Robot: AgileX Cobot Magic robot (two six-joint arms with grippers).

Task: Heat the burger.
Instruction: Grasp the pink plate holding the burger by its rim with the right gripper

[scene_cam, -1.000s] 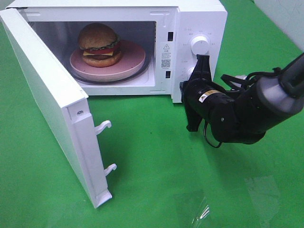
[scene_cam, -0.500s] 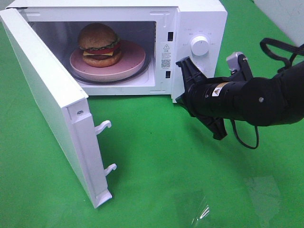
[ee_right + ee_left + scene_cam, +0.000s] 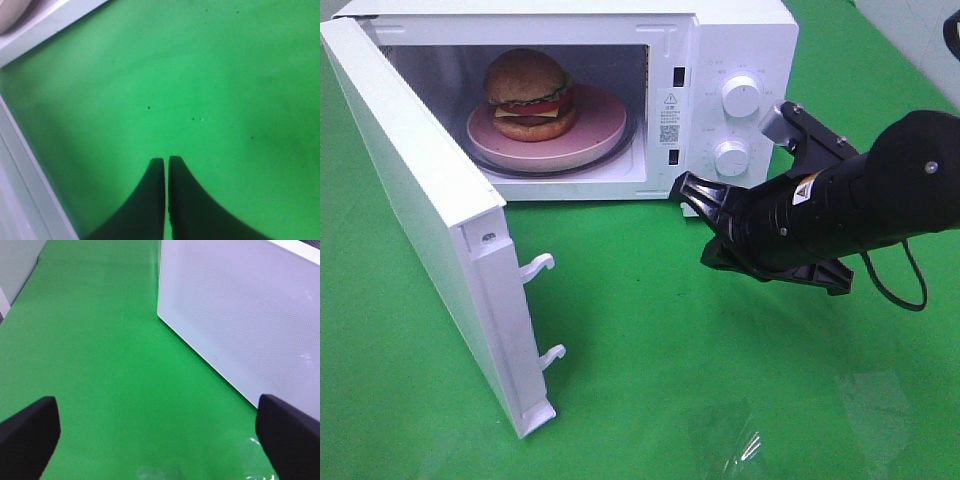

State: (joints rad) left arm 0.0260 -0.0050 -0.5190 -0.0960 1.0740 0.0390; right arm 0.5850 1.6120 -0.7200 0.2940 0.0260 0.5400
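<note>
Green cloth (image 3: 200, 75) under right jaws, tips together, empty.

- Your right arm (image 3: 860, 200): glossy black shell, with a fat rounded housing behind the wrist.
- You've got a small yellow-and-white label (image 3: 805, 190) on the black body. Its text is too small to read.
- A grey metal bracket (image 3: 788, 122) sits on top near the wrist.
- There's one small pale screw (image 3: 927, 168) on the rounded housing.
- A thin black cable (image 3: 905, 285) loops out under the arm.
- Right jaws: black, with fingertips (image 3: 147, 200) that are broad at the base and taper to narrow blunt ends.
- Left jaws: you only see two matte black, rounded fingertips (image 3: 30, 432).
</note>
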